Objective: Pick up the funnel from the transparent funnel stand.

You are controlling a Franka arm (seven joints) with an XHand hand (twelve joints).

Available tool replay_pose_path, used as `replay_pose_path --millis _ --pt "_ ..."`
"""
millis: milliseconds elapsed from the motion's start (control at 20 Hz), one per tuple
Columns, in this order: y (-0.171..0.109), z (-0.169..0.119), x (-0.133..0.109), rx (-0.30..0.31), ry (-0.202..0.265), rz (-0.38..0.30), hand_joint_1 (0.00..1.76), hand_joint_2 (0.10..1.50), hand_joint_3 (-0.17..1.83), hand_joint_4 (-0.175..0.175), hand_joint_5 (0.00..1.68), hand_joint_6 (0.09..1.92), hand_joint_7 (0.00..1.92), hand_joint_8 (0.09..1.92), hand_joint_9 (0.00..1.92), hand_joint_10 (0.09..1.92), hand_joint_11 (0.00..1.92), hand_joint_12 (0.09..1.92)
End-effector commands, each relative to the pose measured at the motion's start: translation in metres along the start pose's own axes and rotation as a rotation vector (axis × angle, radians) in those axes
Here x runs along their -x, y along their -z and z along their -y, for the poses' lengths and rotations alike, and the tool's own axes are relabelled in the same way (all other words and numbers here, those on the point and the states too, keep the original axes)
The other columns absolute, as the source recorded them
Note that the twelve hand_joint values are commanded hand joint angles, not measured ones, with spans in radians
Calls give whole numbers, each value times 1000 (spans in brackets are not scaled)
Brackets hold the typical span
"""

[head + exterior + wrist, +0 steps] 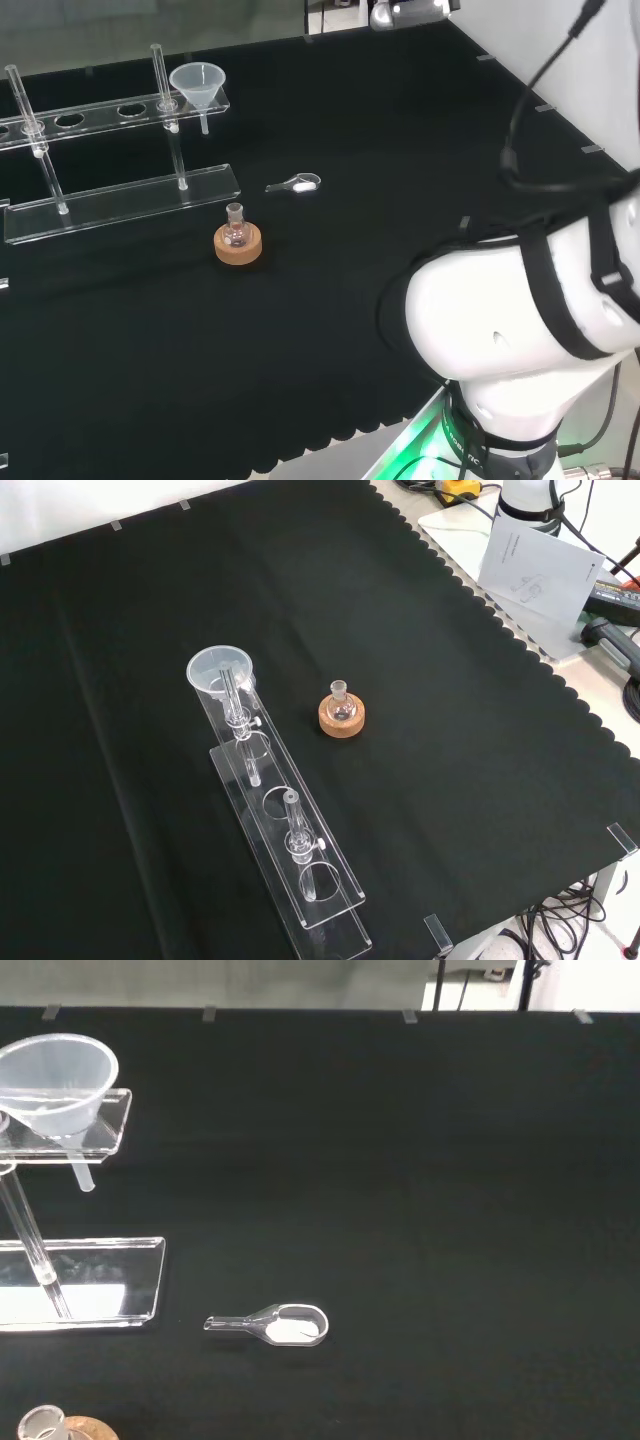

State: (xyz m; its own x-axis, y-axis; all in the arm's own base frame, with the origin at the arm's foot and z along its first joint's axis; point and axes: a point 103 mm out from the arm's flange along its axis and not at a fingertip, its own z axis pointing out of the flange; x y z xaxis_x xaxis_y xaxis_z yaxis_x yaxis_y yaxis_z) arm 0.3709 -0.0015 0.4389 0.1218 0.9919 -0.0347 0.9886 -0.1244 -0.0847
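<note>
the funnel sits in the end hole of the clear stand, its cone above the upper shelf and its stem hanging down through it. in the head view that end is the stand's right end, far left on the worktop; in the front view the funnel is at the stand's far end, and the stand runs from there toward the near edge of the black cloth. the wrist view has the funnel resting in the shelf's last hole, with the stand's base plate below it.

two upright clear rods join the stand's base to its upper shelf, and further round holes along the shelf are unfilled.

just in front of the stand in the head view stands a small round flask on a cork ring; in the front view the flask is to the right of the stand, close beside it but apart. a small clear scoop with something white in its bowl lies on the cloth to the right of the stand in the head view, its handle pointing toward the stand; the wrist view has the scoop near the base plate's corner, not touching it.

the arm's white links fill the head view's lower right. whether the robot hand is open or closed cannot be told.
</note>
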Motion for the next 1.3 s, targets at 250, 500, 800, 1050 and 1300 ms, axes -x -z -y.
replay_pose_path --millis 250,500,800,1050,1300 --pt "-24 -111 -27 -70 127 -7 192 1137 235 -5 231 87 95 544 227 705 44 1415" --pt "-46 -136 -52 -116 168 -2 268 1075 223 -9 234 87 98 627 253 728 66 1429" --pt "-57 -152 -65 -143 193 34 302 1041 226 -11 233 87 76 671 253 740 104 1432" --pt "-60 -159 -79 -145 205 33 336 994 217 -15 258 87 106 706 262 752 150 1436" --pt "-63 -164 -100 -205 219 57 407 900 186 -14 262 87 79 745 252 779 171 1480"
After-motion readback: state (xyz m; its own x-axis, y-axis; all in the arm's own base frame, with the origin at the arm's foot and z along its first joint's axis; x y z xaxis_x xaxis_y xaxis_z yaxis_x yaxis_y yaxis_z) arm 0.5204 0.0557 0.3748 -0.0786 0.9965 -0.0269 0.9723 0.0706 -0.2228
